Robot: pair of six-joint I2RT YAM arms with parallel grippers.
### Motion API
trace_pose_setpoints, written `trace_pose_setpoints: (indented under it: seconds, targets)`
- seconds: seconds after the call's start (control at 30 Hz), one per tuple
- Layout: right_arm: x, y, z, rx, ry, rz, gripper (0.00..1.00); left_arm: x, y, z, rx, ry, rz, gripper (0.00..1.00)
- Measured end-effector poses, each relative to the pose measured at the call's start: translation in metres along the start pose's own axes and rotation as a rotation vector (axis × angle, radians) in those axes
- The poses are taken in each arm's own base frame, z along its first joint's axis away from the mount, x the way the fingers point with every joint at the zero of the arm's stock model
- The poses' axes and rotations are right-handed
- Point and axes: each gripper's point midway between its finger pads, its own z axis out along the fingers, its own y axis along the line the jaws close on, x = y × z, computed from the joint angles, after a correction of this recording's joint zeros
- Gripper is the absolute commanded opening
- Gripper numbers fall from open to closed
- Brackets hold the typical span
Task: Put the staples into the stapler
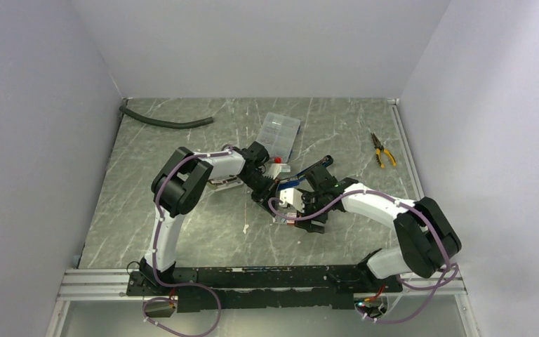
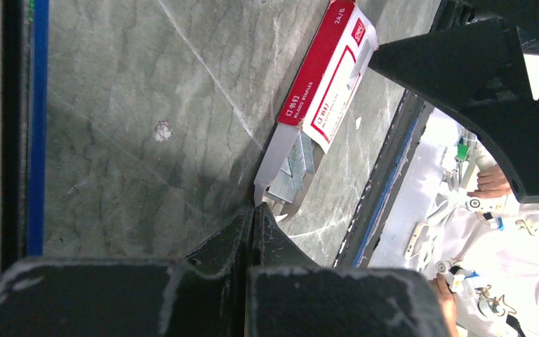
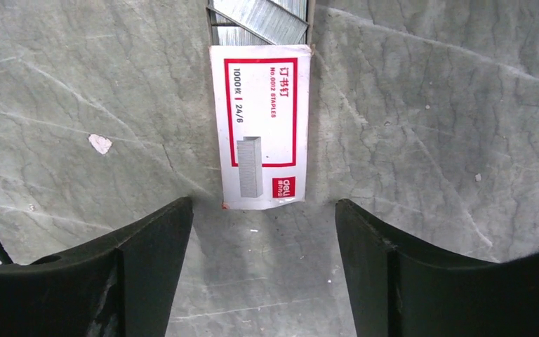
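M: Left end effector [image 2: 253, 214], how did it sit in the wrist cam?

J: Clenched, no gap btw the fingers. The near end of the grey tray [image 2: 277, 151] was nipped right at the tips.

M: And the staples [image 2: 293, 168]?

J: They lay in that tray as silvery strips, approx. mid-desk. The tray sat flat on the desk [image 2: 133, 105], and its far end was tucked into the white-and-red box [image 2: 330, 70]. The box lay flat too, label up.

M: Right end effector [image 3: 263, 217]?

J: Released. The jaws stood wide apart w/ the box just beyond the tips, touching neither finger. The strips showed past the box's far end.

M: Stapler [image 1: 317, 167]?

J: In the top cam it was a dark bar w/ blue trim, lying just behind the two wrists. Couldn't tell whether it was open.

M: Anything further out?

J: A clear compartment case [image 1: 278, 133] sat behind the left arm's wrist. Yellow-handled pliers [image 1: 382, 149] lay far right and a dark hose [image 1: 168, 121] back left. All three were well apart from the box.
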Motion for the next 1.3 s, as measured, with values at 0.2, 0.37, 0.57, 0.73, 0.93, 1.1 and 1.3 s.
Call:
trace_pose_setpoints:
  seconds: [0.2,0.37,0.57,0.73,0.93,1.1,1.3]
  targets:
    - [-0.007,0.002,0.002,-0.027,-0.024,0.009,0.81,0.000,-0.001,0.000,-0.003,0.004,0.007,0.03]
    - [-0.021,-0.005,0.009,-0.054,-0.051,0.019,0.79,0.001,-0.002,0.001,-0.003,0.010,0.007,0.03]
    - [-0.030,-0.008,0.013,-0.070,-0.069,0.020,0.61,0.002,-0.003,0.002,-0.002,0.013,0.007,0.03]
    - [-0.028,-0.006,0.013,-0.081,-0.064,0.004,0.45,0.002,-0.003,0.002,-0.002,0.014,0.005,0.03]
    - [-0.024,-0.002,0.011,-0.080,-0.065,-0.019,0.39,0.002,-0.003,0.003,-0.002,0.017,0.006,0.03]
    - [-0.018,0.000,0.008,-0.075,-0.066,-0.022,0.39,0.002,-0.005,0.006,0.001,0.020,0.017,0.03]
    - [-0.014,0.000,0.007,-0.068,-0.068,-0.031,0.39,0.000,-0.006,0.007,0.002,0.018,0.026,0.03]
